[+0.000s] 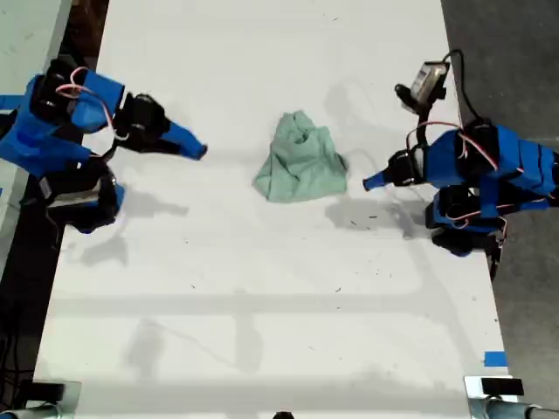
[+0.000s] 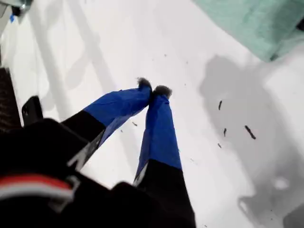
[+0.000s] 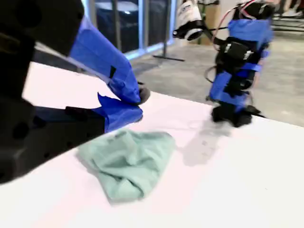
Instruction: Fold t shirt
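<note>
The long white counter (image 1: 262, 288) carries a pale mint-green, plain, wrinkled cloth t shirt (image 1: 302, 160), bunched in a heap at its middle. My first claw (image 1: 370, 182), blue-taped, sits clenched just beside the t shirt, holding nothing. My second claw (image 1: 199, 151), clenched and holding nothing, hangs farther from the t shirt, on its opposite side.

— What's around me?
— A white table (image 1: 262, 305) with dark specks, grey floor (image 1: 515, 70) beside it.
— And beyond?
— Tall windows (image 3: 128, 23) with dark panes, and bare concrete floor.
</note>
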